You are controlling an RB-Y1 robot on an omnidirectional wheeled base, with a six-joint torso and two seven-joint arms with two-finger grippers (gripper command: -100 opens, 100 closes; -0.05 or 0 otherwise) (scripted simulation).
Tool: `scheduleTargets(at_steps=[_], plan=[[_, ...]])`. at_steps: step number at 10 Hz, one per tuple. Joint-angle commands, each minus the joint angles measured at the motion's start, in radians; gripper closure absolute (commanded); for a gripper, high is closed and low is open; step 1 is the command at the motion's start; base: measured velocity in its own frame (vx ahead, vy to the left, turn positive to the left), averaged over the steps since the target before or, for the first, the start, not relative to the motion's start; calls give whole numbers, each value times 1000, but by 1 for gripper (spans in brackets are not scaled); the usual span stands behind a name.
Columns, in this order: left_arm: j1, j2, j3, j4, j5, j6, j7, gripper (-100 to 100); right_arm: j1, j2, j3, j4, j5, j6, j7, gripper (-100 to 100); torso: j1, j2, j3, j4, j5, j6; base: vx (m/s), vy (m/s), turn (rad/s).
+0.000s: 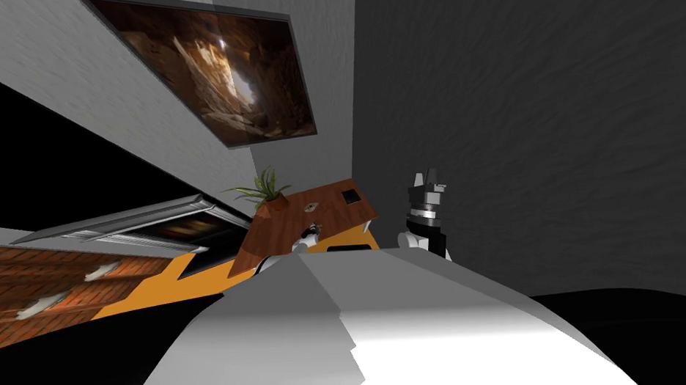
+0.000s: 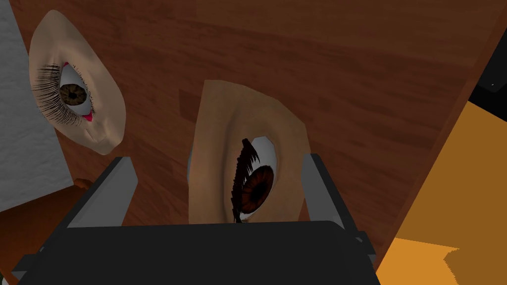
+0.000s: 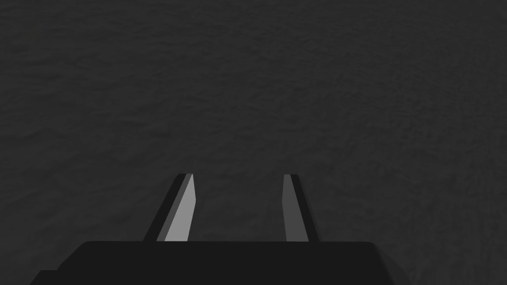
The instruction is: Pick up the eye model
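Note:
Two eye models lie on a brown wooden table [image 2: 346,74]. The nearer eye model [image 2: 247,163], a tan skin patch with a dark brown iris and dark lashes, sits between the fingers of my left gripper [image 2: 218,159], which is open. Its edge lies against one finger [image 2: 322,188], and a gap separates it from the other. The second eye model [image 2: 74,94], paler with a lighter brown iris, lies farther off beside a white wall. In the head view my left gripper [image 1: 308,236] is low over the table [image 1: 335,209]. My right gripper [image 1: 427,184] is raised beside a dark wall, open and holding nothing [image 3: 237,175].
A potted plant [image 1: 264,189] stands at the table's far corner, and a small dark square [image 1: 350,196] lies on its top. The table edge runs close beside the gripper, with an orange surface [image 2: 445,208] below it. A framed picture [image 1: 217,68] hangs on the wall.

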Motion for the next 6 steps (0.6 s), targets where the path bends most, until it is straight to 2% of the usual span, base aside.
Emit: scheduleTargets(at_steps=[1, 2, 3, 6], plan=[[-6, 3, 12, 42, 32, -37, -23, -100, 0, 0, 0, 0, 0, 0, 0, 0, 0, 0, 0, 0, 0, 0, 18, 12, -162], [-5, 3, 6, 26, 19, -20, -10, -100, 0, 0, 0, 0, 0, 0, 0, 0, 1, 0, 0, 0, 0, 0, 10, 11, -33], [-5, 3, 7, 28, 21, -25, -13, 100, 0, 0, 0, 0, 0, 0, 0, 0, 0, 0, 0, 0, 0, 0, 0, 0, 0], [-5, 3, 6, 28, 20, -24, -14, 100, 0, 0, 0, 0, 0, 0, 0, 0, 0, 1, 1, 0, 0, -1, 0, 0, 0]])
